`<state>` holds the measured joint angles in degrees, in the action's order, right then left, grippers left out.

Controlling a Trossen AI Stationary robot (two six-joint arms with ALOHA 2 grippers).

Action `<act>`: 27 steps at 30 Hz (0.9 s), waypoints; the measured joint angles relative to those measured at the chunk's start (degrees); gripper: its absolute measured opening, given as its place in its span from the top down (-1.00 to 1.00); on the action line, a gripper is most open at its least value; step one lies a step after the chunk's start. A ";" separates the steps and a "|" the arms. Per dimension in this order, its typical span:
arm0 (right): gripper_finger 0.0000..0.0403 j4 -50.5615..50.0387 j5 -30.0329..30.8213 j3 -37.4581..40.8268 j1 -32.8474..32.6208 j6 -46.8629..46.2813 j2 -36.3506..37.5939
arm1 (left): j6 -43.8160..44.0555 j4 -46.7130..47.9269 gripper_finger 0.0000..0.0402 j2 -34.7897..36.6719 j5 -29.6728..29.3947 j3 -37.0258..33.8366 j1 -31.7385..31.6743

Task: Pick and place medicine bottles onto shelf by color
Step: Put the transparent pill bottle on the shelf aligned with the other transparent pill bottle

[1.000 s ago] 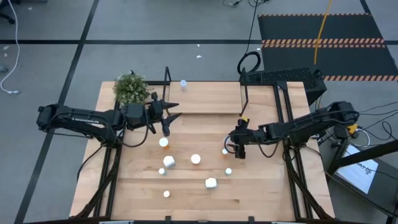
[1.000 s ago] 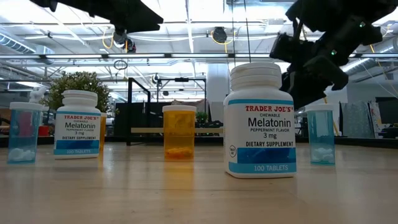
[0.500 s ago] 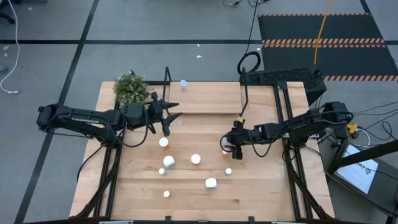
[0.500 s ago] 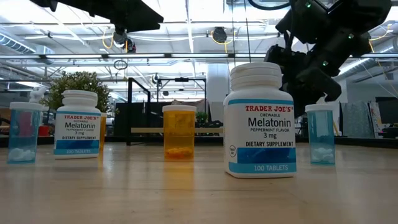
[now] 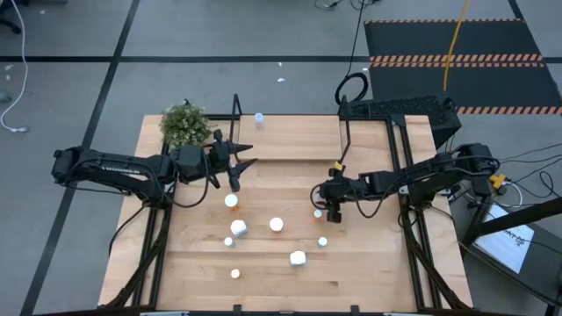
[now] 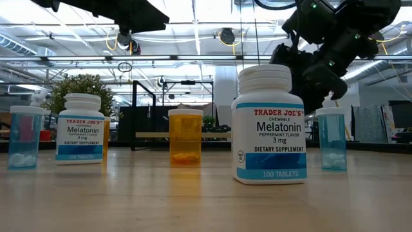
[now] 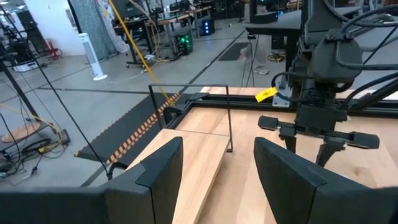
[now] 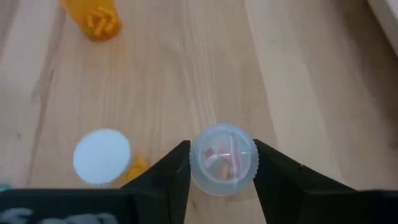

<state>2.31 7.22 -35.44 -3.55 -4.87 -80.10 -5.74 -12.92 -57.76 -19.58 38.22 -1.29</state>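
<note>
Bottle (image 8: 222, 158): clear, translucent cap, pills visible inside, upright on table (image 5: 378, 263).
Right hand (image 8: 221, 168): pointing down, fingers flanking bottle; contact indeterminate.
Left hand (image 5: 242, 156): half open, empty, near shelf (image 5: 290, 136).

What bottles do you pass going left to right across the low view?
Pale blue bottle → small white melatonin bottle → orange bottle → big white melatonin bottle → second pale blue bottle.

— Where's my right gripper (image 8: 221, 165)?
— Reaching in from the right, pointed down mid-table, fingers pressed against a clear bottle (image 8: 222, 158).
— Left gripper (image 5: 235, 158)?
— Held mid-air at far left, fingers apart.
</note>
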 joint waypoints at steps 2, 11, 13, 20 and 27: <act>0.27 0.03 -0.01 -0.92 0.05 0.38 0.02 | 0.00 -0.53 0.00 0.00 -0.01 0.00 -0.03; 0.26 -0.85 -3.05 -5.61 1.30 3.63 0.05 | 1.10 0.20 0.00 0.00 0.03 0.48 -0.03; 0.26 -1.24 -3.09 -6.73 1.61 4.88 0.05 | 1.78 1.75 0.00 -0.11 0.40 1.60 0.04; 0.25 -7.28 -3.04 -13.75 4.36 11.46 0.05 | 1.18 3.47 0.00 -6.55 1.67 7.04 2.23; 0.24 -9.40 -2.97 -16.70 7.30 14.57 0.07 | 1.37 12.71 -0.05 -17.09 6.20 17.20 2.57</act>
<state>-7.09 4.25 -52.14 3.75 9.70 -80.03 -4.36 -0.21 -74.85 -13.39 55.42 1.28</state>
